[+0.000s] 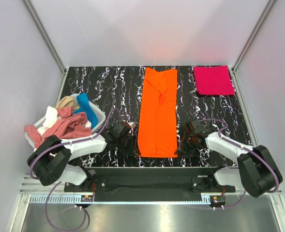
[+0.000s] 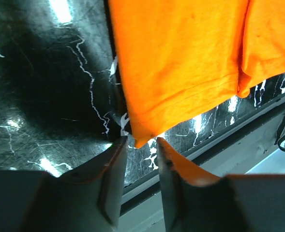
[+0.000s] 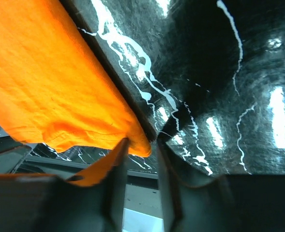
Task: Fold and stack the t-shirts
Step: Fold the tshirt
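Stretching down the glossy black, white-veined table [image 1: 108, 87] in a long folded strip, the soft orange t-shirt [image 1: 157, 116] is lying flat, stitched hem nearest the arms. Both arms are crouching low at its near corners. The left gripper [image 2: 138, 141] and right gripper [image 3: 141, 145] are each standing apart, a hem corner between the tips, unclamped.

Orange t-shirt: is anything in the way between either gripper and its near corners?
Nothing visible does. The orange t-shirt lies flat on the table. Each near hem corner sits right at the gap between open fingertips: the left gripper is at the left corner and the right gripper is at the right corner.
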You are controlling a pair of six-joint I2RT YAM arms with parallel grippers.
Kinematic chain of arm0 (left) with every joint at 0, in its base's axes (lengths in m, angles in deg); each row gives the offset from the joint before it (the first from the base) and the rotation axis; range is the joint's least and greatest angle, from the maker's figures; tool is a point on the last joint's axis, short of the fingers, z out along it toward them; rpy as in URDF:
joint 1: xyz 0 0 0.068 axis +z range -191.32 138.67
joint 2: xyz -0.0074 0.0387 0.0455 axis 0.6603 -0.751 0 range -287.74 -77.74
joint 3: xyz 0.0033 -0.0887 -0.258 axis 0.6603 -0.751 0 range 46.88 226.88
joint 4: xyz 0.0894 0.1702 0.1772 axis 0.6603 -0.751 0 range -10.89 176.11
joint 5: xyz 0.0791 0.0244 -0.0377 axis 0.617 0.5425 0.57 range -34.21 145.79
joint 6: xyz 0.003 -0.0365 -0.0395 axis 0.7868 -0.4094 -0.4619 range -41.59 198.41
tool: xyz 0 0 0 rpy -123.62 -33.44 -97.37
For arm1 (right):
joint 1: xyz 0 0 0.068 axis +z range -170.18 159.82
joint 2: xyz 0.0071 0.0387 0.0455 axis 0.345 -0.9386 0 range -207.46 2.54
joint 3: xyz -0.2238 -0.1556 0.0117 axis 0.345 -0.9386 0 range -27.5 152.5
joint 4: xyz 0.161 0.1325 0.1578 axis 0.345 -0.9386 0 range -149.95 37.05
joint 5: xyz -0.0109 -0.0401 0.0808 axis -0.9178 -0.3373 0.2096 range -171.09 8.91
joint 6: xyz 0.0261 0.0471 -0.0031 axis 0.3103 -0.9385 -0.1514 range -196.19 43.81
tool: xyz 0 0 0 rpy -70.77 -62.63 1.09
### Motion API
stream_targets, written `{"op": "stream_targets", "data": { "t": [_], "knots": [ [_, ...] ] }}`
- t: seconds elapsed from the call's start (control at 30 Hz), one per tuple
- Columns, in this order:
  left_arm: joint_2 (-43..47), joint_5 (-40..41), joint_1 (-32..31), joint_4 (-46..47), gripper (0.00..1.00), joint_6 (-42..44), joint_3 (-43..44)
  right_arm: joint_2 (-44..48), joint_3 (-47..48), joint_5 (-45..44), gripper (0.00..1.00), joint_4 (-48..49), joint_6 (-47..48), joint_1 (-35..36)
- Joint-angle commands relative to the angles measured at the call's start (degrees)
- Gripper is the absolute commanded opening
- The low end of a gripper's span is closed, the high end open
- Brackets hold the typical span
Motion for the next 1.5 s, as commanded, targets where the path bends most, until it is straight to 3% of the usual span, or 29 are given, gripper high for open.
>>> {"op": "stream_targets", "data": {
  "t": [0.0,0.13,0.17,0.27,0.4,0.53,0.57,0.63,0.87,1.07,1.47],
  "knots": [
    [0.95,1.67,-0.25,-1.13,0.43,0.30,0.49,0.35,-1.54,-1.13,0.33,3.06,-1.43,0.59],
    [1.66,2.37,-0.25,-1.92,0.53,-0.13,1.89,0.79,-2.33,-0.95,0.18,3.76,-1.61,0.77],
    [1.57,2.46,-0.24,-1.92,0.53,-0.48,2.07,1.23,-2.51,-0.95,0.09,3.85,-1.52,0.76],
    [0.61,2.98,-0.33,-1.57,0.52,-0.84,2.25,2.37,-2.60,-1.04,0.00,3.85,-1.52,0.85],
    [-2.38,2.02,-0.25,0.00,0.41,-0.92,2.34,3.51,-2.68,-0.95,0.00,3.94,-1.52,0.94],
    [-2.92,1.75,-0.33,1.42,0.22,-1.80,1.46,4.66,-3.03,-0.86,0.00,3.85,-1.61,0.94],
    [-2.65,1.75,-0.42,1.59,0.09,-1.80,1.37,5.18,-3.30,-0.78,0.00,3.85,-1.61,1.03],
    [-1.42,1.40,-0.68,1.50,0.00,-1.98,1.11,6.15,-3.30,-0.77,0.00,3.06,-1.52,1.12],
    [4.73,2.28,-6.65,-1.30,0.00,-6.02,1.37,13.00,-0.84,-3.14,0.00,-4.13,-0.99,1.99],
    [6.32,4.03,-7.63,-3.84,0.00,-6.20,2.95,16.97,1.18,-7.19,0.00,-8.89,0.50,2.17],
    [-9.04,2.46,0.72,-7.63,0.00,2.67,21.03,-2.09,17.87,-12.90,0.00,-3.18,16.74,2.08]
  ]
}}
